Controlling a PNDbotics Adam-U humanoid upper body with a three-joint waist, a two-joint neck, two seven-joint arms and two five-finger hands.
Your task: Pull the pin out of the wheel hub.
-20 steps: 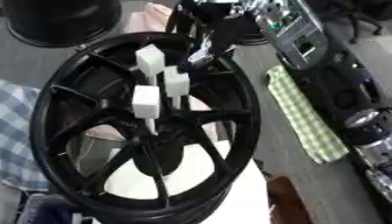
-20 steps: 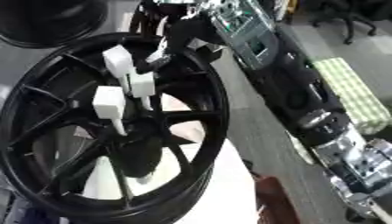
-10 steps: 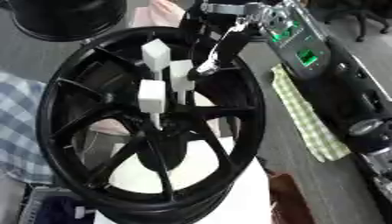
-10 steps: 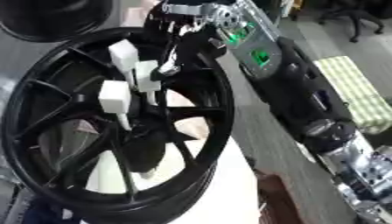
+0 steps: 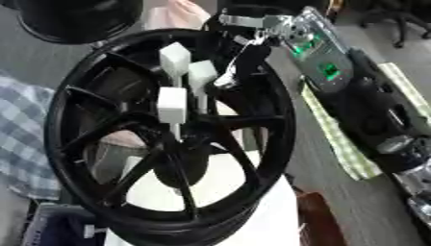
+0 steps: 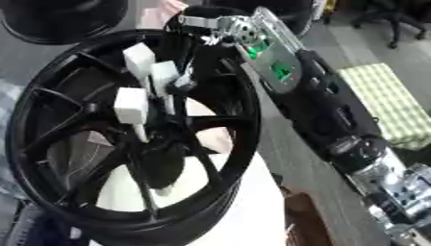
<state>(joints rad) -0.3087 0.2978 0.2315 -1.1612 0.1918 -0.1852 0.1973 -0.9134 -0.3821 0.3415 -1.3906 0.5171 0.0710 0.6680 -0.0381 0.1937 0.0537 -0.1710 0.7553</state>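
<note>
Three white block-headed pins stand up from the middle of the black wheel hub [image 5: 252, 120], stems running down toward its centre. My right hand [image 5: 240, 57] comes in from the upper right, fingers curled down, a fingertip right beside the nearest pin [image 5: 202, 77]; I cannot tell if it grips yet. I judge the pull should follow the stem, outward toward me. Left hand unseen.
</note>
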